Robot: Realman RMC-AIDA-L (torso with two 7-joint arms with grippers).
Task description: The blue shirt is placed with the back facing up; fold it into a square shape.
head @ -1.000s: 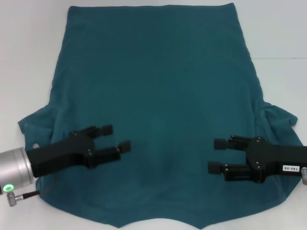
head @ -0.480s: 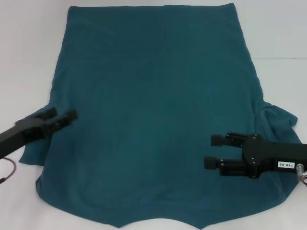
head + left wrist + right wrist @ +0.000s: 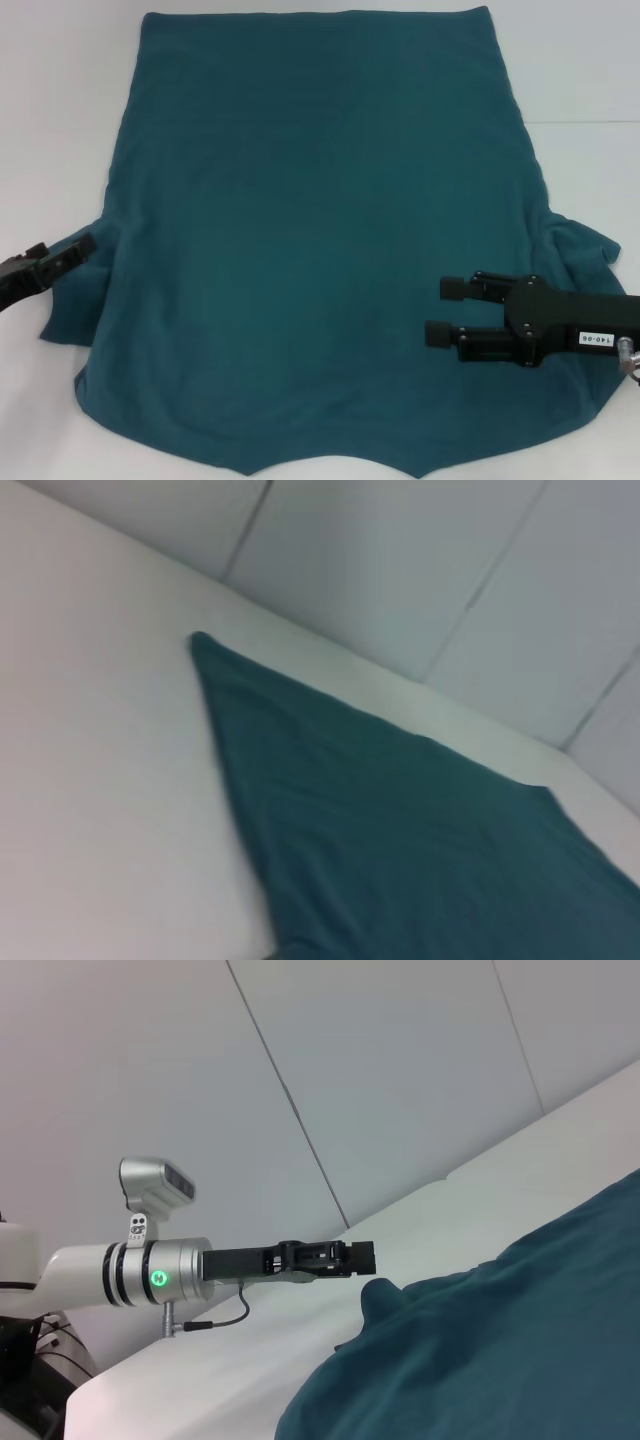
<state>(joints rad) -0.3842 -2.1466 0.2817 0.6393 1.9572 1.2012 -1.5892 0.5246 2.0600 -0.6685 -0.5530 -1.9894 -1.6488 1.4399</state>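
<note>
Folding is not yet begun: the shirt (image 3: 320, 240) lies spread flat on the tabletop (image 3: 60, 120). The right end effector (image 3: 442, 311) is held wide over its near right part; the left end effector (image 3: 78, 248), at the left sleeve, is seen edge-on, its spread unclear.

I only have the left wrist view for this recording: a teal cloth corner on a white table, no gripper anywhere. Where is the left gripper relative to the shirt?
Observer: In the head view the left gripper sits at the table's left edge, its tips over the blue shirt at the left sleeve.
Operator: Is it holding the cloth?
Observer: I cannot tell; the right wrist view shows it level just above the sleeve, with no cloth lifted.
Operator: And the other arm?
Observer: The right gripper is open over the shirt's lower right, holding nothing.
Operator: Any fold made yet?
Observer: No, the shirt lies spread flat, plain side up.
</note>
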